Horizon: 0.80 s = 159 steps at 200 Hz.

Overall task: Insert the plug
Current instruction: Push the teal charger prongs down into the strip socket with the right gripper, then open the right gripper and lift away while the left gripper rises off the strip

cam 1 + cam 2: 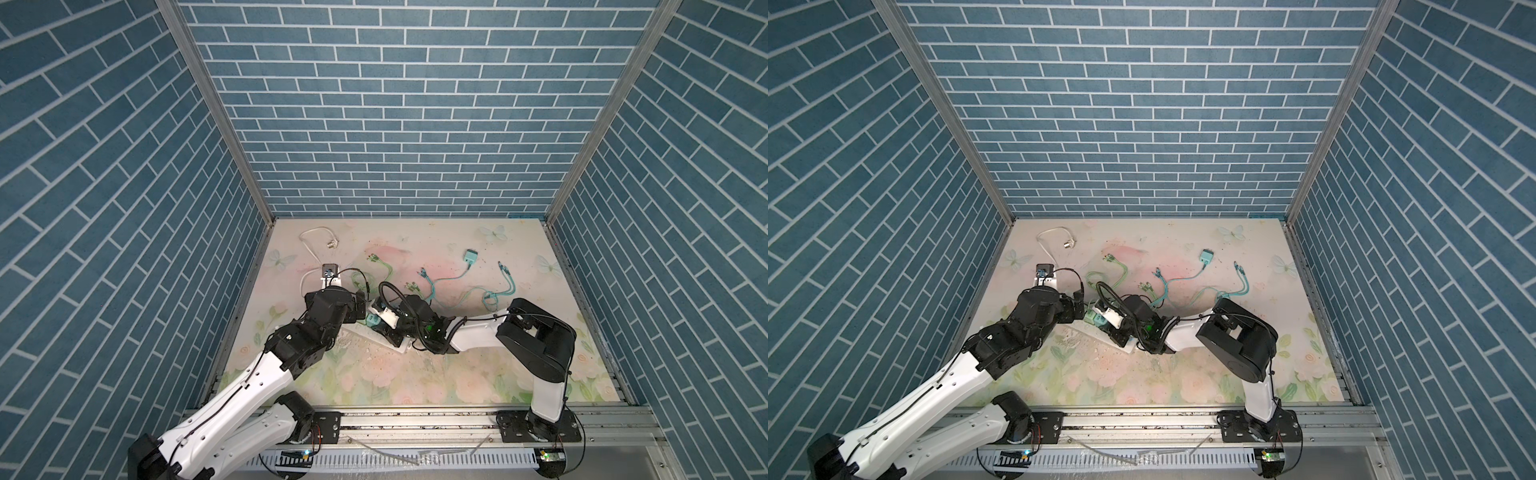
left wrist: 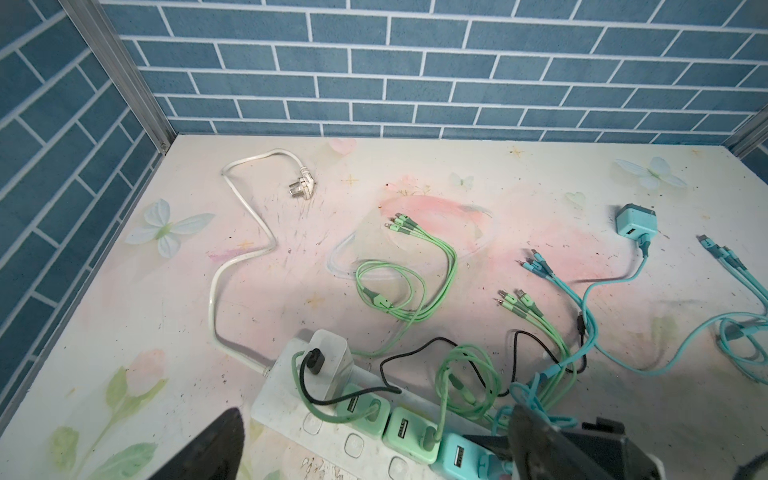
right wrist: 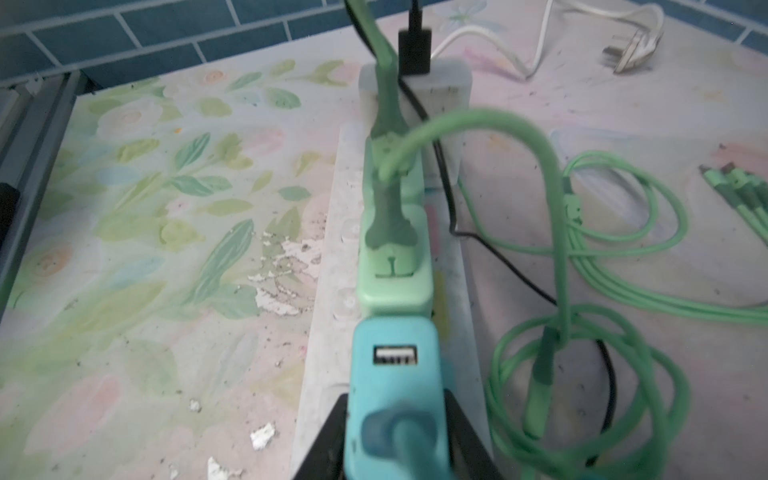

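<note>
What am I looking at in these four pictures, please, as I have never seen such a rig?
These are two robot arms mounted along the front of a table. Two pictures look down from above; the other two come from a camera on each wrist. On the table lie a power strip, loose cables and a spare charger. The right fingers are opening around a blue charger set on the strip beside two green chargers. The left fingers are open and hold nothing.
</note>
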Motion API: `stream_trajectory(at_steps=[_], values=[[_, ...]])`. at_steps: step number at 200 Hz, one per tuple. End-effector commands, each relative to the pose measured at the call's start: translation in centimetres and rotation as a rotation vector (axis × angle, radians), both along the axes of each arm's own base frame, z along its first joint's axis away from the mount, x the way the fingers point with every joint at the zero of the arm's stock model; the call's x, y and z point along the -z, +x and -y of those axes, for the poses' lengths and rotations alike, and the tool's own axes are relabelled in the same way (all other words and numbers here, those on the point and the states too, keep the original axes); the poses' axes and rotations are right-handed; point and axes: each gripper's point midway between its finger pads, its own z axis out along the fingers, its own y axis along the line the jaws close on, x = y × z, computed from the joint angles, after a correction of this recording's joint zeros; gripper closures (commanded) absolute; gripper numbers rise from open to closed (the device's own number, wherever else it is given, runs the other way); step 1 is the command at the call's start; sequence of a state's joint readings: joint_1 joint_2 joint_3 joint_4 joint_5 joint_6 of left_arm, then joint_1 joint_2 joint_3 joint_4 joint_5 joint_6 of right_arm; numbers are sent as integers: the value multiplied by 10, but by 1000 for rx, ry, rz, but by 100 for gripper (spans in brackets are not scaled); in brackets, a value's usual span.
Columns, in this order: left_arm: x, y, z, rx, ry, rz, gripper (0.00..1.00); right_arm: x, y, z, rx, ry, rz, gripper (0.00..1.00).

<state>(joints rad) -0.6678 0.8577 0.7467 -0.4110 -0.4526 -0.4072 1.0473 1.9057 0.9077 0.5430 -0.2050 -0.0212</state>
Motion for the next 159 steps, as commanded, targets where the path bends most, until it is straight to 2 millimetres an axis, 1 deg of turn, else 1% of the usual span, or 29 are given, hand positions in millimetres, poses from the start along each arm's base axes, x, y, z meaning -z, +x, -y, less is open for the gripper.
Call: stream_trajectory(at_steps=[1,35,62,83,114,139,159], values=[[-3,2,2,9,-5,10,0,25,-19,11,-27,-70,-86,61],[-1,4,4,14,1,7,0,23,-22,13,-31,-66,-95,60],[0,7,5,16,14,0,0,14,-28,20,-32,-49,-109,60],[-1,10,7,12,23,-3,0,4,-34,28,-35,-23,-119,59],[-3,15,12,20,20,3,0,-9,-52,38,-78,-7,-159,59],[-6,19,20,47,10,8,1,-14,-63,47,-92,6,-186,59],[-3,24,29,74,23,-18,0,-19,-69,59,-92,15,-191,59]])
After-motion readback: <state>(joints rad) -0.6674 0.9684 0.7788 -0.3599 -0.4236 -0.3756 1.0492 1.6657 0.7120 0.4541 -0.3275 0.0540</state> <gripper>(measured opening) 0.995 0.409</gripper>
